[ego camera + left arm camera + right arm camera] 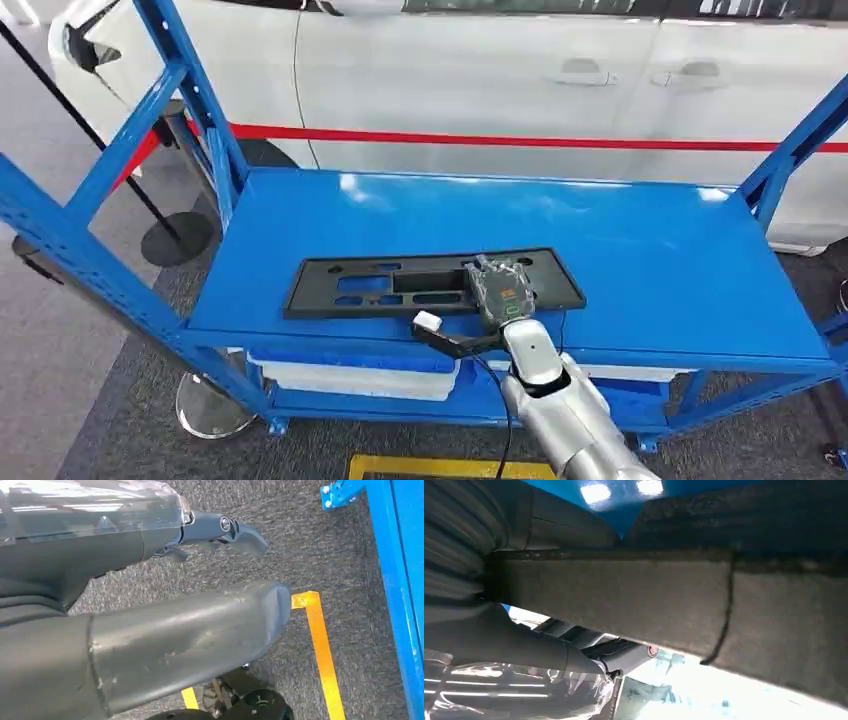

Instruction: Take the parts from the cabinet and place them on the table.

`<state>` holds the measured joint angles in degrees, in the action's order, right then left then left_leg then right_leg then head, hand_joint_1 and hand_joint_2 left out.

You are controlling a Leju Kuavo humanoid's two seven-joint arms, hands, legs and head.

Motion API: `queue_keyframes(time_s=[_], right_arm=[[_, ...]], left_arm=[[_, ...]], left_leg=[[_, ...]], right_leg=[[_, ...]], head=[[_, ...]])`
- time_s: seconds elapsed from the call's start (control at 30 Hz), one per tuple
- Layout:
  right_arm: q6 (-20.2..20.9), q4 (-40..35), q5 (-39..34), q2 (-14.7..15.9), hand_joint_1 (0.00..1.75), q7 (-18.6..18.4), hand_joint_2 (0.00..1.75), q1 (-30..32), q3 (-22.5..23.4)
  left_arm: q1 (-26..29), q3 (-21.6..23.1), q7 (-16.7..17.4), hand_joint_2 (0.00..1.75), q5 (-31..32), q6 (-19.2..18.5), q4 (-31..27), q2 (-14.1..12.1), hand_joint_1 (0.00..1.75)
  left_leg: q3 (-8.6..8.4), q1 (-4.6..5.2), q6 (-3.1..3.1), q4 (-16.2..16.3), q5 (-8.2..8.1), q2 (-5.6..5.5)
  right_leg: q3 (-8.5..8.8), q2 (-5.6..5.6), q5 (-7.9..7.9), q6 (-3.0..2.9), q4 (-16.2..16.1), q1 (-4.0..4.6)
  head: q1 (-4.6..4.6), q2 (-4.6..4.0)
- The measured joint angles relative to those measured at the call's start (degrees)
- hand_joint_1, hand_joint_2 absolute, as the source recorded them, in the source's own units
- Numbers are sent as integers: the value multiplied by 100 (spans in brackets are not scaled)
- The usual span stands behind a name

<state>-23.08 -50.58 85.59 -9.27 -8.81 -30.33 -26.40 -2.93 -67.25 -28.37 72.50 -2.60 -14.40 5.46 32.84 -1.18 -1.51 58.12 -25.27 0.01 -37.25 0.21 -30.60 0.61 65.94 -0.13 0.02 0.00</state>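
A long flat black plastic part [400, 285] with cut-outs lies on the top shelf of the blue cabinet [620, 250], near its front edge. My right hand [500, 290] reaches up from below and sits over the part's near edge, right of its middle. In the right wrist view the part's dark edge [674, 600] runs across between the grey thumb and the darker fingers [624, 652], so the hand grips it. My left hand [150, 630] hangs over grey carpet with nothing in it, thumb and fingers apart.
A white car [500, 70] stands close behind the cabinet, with a red barrier belt between them. Slanted blue uprights [190, 90] frame the shelf on both sides. A white box [350, 378] sits on the lower shelf. Yellow tape [450, 465] marks the carpet.
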Motion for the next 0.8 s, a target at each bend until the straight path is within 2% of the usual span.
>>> queue_keyframes(time_s=[0.03,0.07,0.1,0.13,0.17,0.2,0.23,0.27,0.33,0.37,0.43,0.47,0.5,0.57,0.6,0.63,0.67,0.73,0.77,0.8], right_arm=[[-6,7,0,20,175,2,175,14,2],[-11,9,0,28,175,9,175,25,4],[-11,13,0,35,175,9,175,29,4],[-11,15,0,42,175,9,175,28,4],[-11,17,0,46,171,9,175,28,4],[-11,17,-2,46,171,9,175,28,4],[-11,15,0,48,175,9,175,28,7],[-11,11,0,48,173,22,175,27,7],[-28,-28,-2,48,175,92,175,51,7],[-70,-59,-29,48,175,129,175,78,11],[-168,-155,-169,41,175,258,175,135,39],[-214,-210,-287,39,175,330,175,163,68],[-236,-245,-352,37,175,374,175,194,81],[-262,-291,-383,37,175,422,175,269,92],[-269,-304,-391,37,175,426,175,300,96],[-269,-306,-398,37,175,431,175,314,103],[-260,-334,-398,37,175,431,175,320,107],[-227,-411,-404,37,175,431,175,335,109],[-249,-440,-492,35,175,483,175,358,111],[-289,-505,-628,35,175,564,175,386,140]], left_arm=[[3,0,0,0,0,0,0,2,0],[10,0,0,0,0,-2,0,2,0],[14,0,0,0,0,-2,0,0,0],[17,-2,2,0,0,-2,0,2,0],[16,-2,2,0,0,-2,0,2,0],[16,-2,2,0,0,-9,0,7,0],[17,-2,2,0,0,-22,0,9,0],[11,-2,2,0,0,-24,0,11,0],[10,-11,7,0,0,-26,0,13,0],[8,-20,9,0,0,-26,0,13,0],[10,-33,11,0,2,-26,0,20,0],[14,-39,11,0,2,-26,2,28,0],[13,-46,15,0,2,-24,2,28,0],[17,-72,18,0,2,-22,2,26,0],[25,-90,22,0,2,-22,2,26,0],[32,-103,24,0,2,-22,2,28,0],[34,-114,24,0,2,-22,2,28,0],[30,-131,24,0,2,-20,0,24,0],[22,-136,24,0,0,-20,2,24,0],[17,-140,24,0,0,-20,2,24,0]], left_leg=[[14,2,-2,3,2,1],[22,2,-4,6,3,3],[23,1,-4,8,3,2],[15,0,-3,8,2,0],[3,-2,6,12,-4,-3],[-12,-4,19,17,-11,-12],[-21,-5,40,22,-21,-16],[-9,33,85,44,-35,-22],[-6,28,158,31,-27,-32],[-23,19,203,-2,-16,-33],[-18,-16,258,52,-60,-29],[61,-8,268,266,-236,-21],[232,-18,279,643,-468,-22],[647,-17,314,1567,-871,-22],[748,-18,324,1795,-886,-22],[706,-18,321,1707,-769,-21],[553,-18,315,1385,-561,-21],[63,-21,292,396,-87,-17],[-65,-17,263,93,-127,-18],[-64,10,213,64,-109,-25]], right_leg=[[-236,-1,-210,20,478,-16],[-429,-2,-325,37,857,-28],[-503,-5,-299,50,991,-43],[-440,-7,-150,56,860,-62],[-239,-13,105,51,470,-76],[35,-20,364,35,-60,-80],[285,-28,538,9,-534,-79],[363,-27,445,-9,-736,-42],[338,-16,469,-42,-733,-25],[342,-14,468,-78,-733,-4],[406,-35,534,-172,-838,-59],[415,-38,539,-219,-857,-58],[407,-44,542,-241,-857,-52],[400,-43,540,-247,-854,-31],[402,-40,540,-247,-850,-23],[410,-33,539,-246,-847,-21],[413,-26,536,-242,-839,-20],[419,-18,517,-213,-802,-21],[396,-17,503,-188,-774,-3],[368,1,492,-152,-746,29]], head=[[-2,0],[-2,0],[0,0],[0,0],[-2,0],[2,0],[2,0],[-2,0],[-17,0],[-15,0],[-15,0],[-31,0],[-46,0],[-46,0],[-50,0],[-46,0],[-48,0],[-48,0],[-53,0],[-46,0]])
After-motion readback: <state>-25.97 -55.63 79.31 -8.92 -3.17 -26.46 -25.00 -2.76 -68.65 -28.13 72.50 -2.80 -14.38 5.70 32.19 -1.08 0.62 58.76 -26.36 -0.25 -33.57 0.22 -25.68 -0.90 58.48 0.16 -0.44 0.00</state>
